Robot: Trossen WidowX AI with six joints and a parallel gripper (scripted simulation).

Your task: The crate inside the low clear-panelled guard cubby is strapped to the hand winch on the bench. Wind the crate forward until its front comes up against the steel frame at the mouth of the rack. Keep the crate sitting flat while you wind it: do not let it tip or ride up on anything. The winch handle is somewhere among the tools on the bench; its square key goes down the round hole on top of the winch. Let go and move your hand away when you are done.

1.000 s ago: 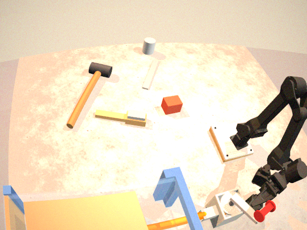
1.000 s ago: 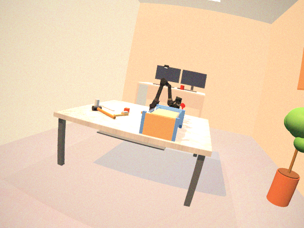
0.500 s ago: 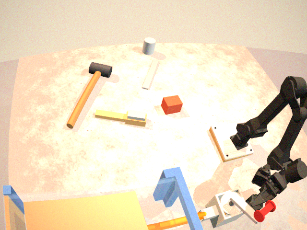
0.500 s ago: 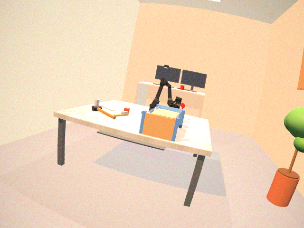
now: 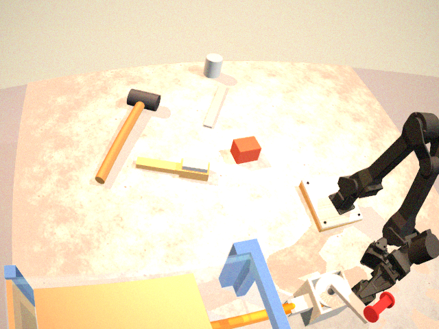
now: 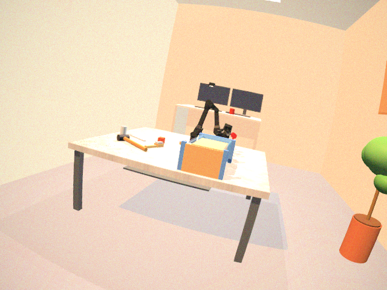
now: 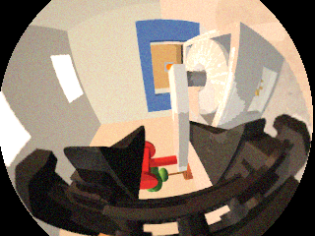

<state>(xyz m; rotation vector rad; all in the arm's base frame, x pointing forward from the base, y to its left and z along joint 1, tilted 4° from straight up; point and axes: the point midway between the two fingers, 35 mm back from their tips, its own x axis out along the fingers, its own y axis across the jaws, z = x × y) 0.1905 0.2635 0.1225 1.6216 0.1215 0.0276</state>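
Top view: the counter (image 5: 88,229) fills most of the picture, with a wide bare band between the tools at the back and the rack at the near edge. The crate (image 5: 116,301) lies flat at the lower left, its front edge well short of the blue frame (image 5: 262,279), so open counter shows between the two. The arm (image 5: 407,198) rises from its plate (image 5: 326,208) near the right edge and bends down to the near right corner. An orange strap (image 5: 244,319) runs from the crate through the frame to the winch (image 5: 319,293), which stands just beyond the frame, close to the near edge. The hammer (image 5: 120,141), a yellow tool (image 5: 173,168), a pale bar (image 5: 215,106), a red block (image 5: 245,149) and a grey cylinder (image 5: 212,65) lie well apart from the winch. The crank (image 5: 350,301) sits on the winch and slants outward. The gripper (image 5: 367,299) stands half spread, its fingers set on either side of the crank's pale arm, beside the red knob.
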